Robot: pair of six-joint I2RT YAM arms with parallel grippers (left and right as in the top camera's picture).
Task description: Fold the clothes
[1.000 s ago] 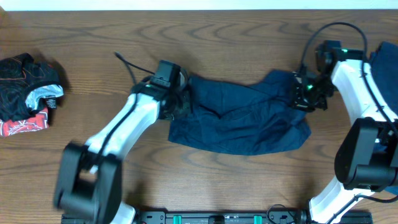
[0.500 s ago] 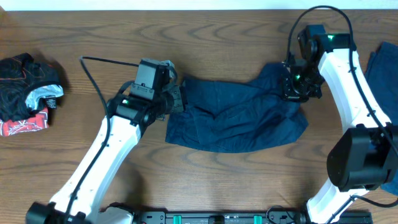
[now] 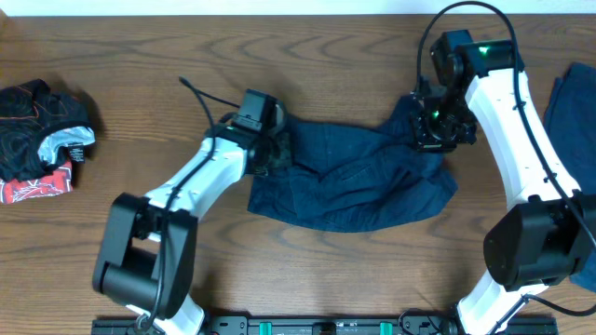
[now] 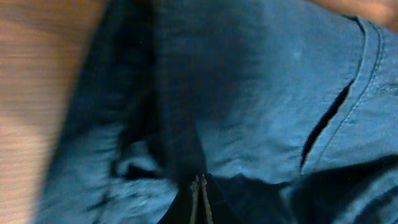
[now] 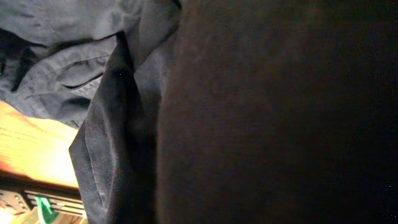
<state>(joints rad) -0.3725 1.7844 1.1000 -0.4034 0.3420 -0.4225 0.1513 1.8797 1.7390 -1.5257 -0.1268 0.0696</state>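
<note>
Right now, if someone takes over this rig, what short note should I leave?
Left gripper: shut on the left end of the navy shorts.
Right gripper: shut on their right end.
Shorts are partly on the table, right end held up, wrinkled, not folded.
Another blue piece lies at the right edge.
Done: both ends gripped.
Left: fold the shorts, then the blue piece.

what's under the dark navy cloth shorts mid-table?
Brown wooden table shows all around the dark navy cloth shorts, so table underneath. Anything flat beneath the fabric is covered; cannot tell.
</note>
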